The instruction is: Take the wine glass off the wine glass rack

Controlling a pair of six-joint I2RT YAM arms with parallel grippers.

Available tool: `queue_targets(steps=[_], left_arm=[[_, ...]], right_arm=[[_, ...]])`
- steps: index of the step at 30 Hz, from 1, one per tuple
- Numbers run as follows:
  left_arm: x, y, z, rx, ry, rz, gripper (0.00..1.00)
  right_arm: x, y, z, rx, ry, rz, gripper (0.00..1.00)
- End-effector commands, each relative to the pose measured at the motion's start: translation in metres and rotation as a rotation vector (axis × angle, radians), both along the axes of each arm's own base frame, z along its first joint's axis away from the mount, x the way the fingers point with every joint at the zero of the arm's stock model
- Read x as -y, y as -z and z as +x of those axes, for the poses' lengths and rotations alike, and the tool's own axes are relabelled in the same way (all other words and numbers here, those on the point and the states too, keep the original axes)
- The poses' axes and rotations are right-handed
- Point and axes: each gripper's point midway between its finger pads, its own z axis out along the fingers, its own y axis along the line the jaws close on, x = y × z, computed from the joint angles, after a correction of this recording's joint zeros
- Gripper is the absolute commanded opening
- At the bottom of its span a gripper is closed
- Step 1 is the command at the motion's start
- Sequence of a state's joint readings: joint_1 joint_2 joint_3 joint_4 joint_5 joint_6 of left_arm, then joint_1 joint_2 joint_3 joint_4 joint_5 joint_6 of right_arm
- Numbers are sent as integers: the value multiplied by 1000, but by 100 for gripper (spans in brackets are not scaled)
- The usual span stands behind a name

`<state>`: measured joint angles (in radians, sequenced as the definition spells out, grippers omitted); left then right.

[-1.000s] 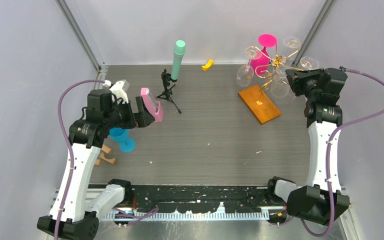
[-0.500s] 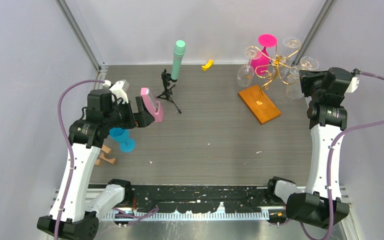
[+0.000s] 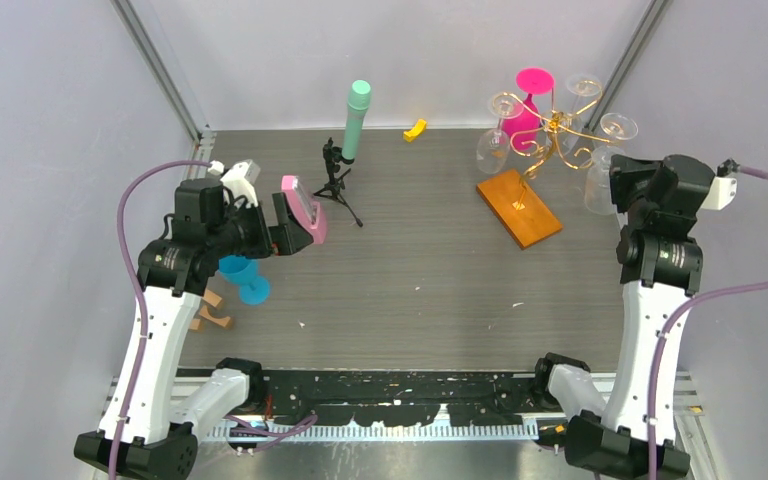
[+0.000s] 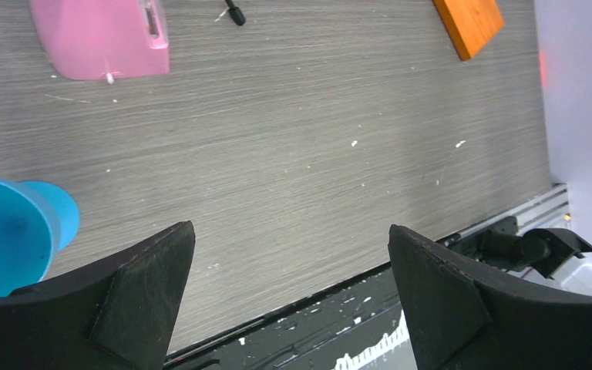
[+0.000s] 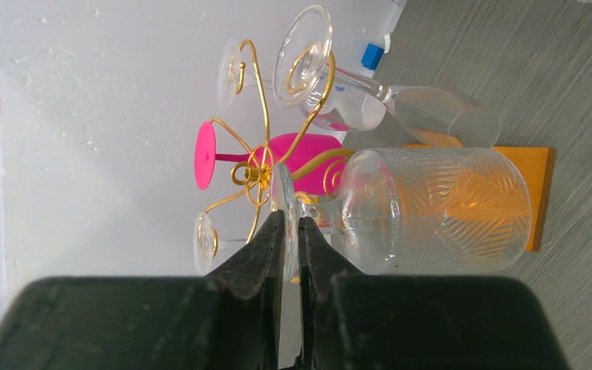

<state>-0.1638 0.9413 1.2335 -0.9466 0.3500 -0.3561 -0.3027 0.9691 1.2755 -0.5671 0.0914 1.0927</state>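
**Right arm.** The right gripper point(image 5: 289, 223) is clamped on the foot of the wine glass point(image 5: 432, 208). Its fingers point(image 5: 266, 254) stand nearly together with the thin glass disc pinched between them. The patterned bowl lies crosswise in the wrist view, with its mouth pointing away from the fingers.

**Position of the glass.** In the top view the wine glass point(image 3: 597, 185) hangs over the table point(image 3: 430, 270). It is to the right of the wine glass rack point(image 3: 550, 125) and just beside the nearest scroll arm. Whether it still touches that arm cannot be told.

**Change from the earlier frames.**
- One second ago the held glass sat in among the scroll arms, above the right end of the orange-brown base point(image 3: 518, 207).
- Half a second ago it was part of the way out.
- It is now farther right and nearer the arm bases (the gripper and forearm have shifted with it).
- The rack itself has not moved.
- Other clear glasses point(image 3: 490, 150) and a pink glass point(image 3: 525, 105) remain hanging on it.

**Left arm.** The left gripper point(image 4: 289, 231) is spread wide with nothing between its fingers. It hovers above bare table beside a blue cup point(image 4: 8, 231) and a pink object point(image 4: 100, 38). Its pose matches the earlier frames.
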Motion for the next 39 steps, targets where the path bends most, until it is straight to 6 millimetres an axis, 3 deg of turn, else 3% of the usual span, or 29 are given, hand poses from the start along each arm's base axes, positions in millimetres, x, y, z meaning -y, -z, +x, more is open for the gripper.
queue_targets(steps=[1,6,14,20,28,33,39], left_arm=[[16,-24,-10,35,65,-91,100],[36,-44,-32,55,162,-216,100],[72,-65,-56,25,303,-529,98],[81,-75,-72,35,349,-606,98],[98,-72,-77,-35,352,-720,98],[119,-64,-71,-44,375,-719,98],[151,-69,-62,-46,433,-778,98]], right_arm=[[-1,-53,-34,140,46,-64,0],[-26,-57,-73,156,-20,-60,0],[-93,-48,-104,225,-309,67,0],[-137,-17,-104,261,-541,217,0],[-178,-35,-108,458,-850,359,0],[-189,-46,-109,543,-959,461,0],[-200,-52,-108,602,-1055,590,0]])
